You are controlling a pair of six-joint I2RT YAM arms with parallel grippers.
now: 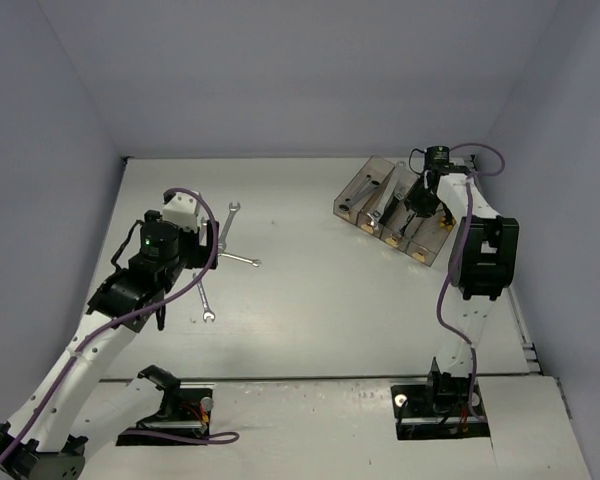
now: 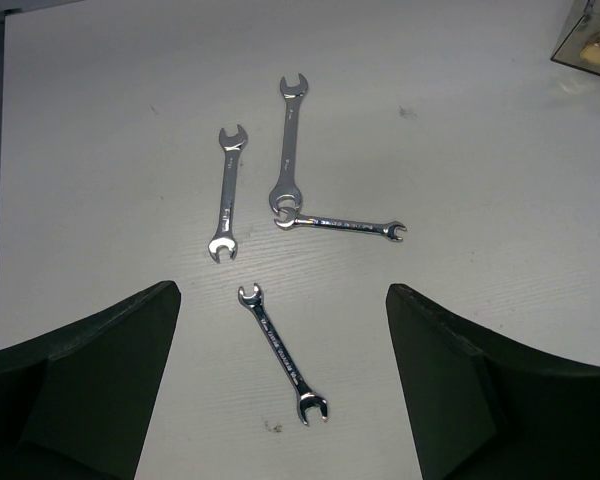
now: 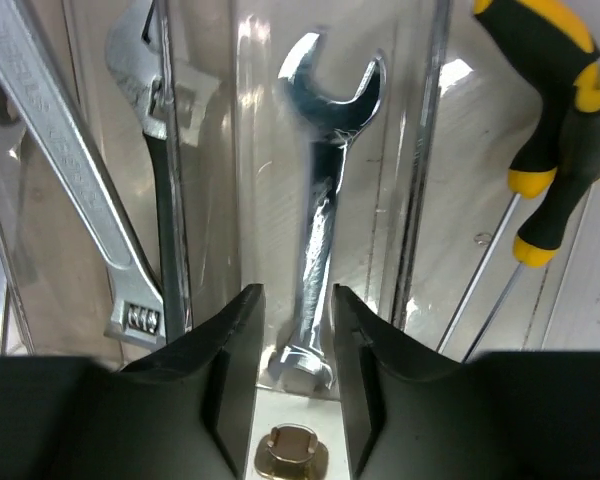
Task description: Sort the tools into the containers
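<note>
I'm holding my left claw [image 2: 282, 296] wide over four silver metal wrenches [image 2: 280, 353] lying near-left on the white desk [image 2: 480, 150]. Far right, my right claw [image 3: 298, 293] is straddling, narrowly parted, another silver wrench [image 3: 325, 180] inside the translucent smoky-brown plastic bins [image 1: 352, 196].

The left arm [image 1: 120, 295] bent at frame left, left fingers [image 2: 90, 370] spread wide; the right arm [image 1: 480, 255] reached upper right, right fingers [image 3: 230, 350] narrowly parted.
</note>
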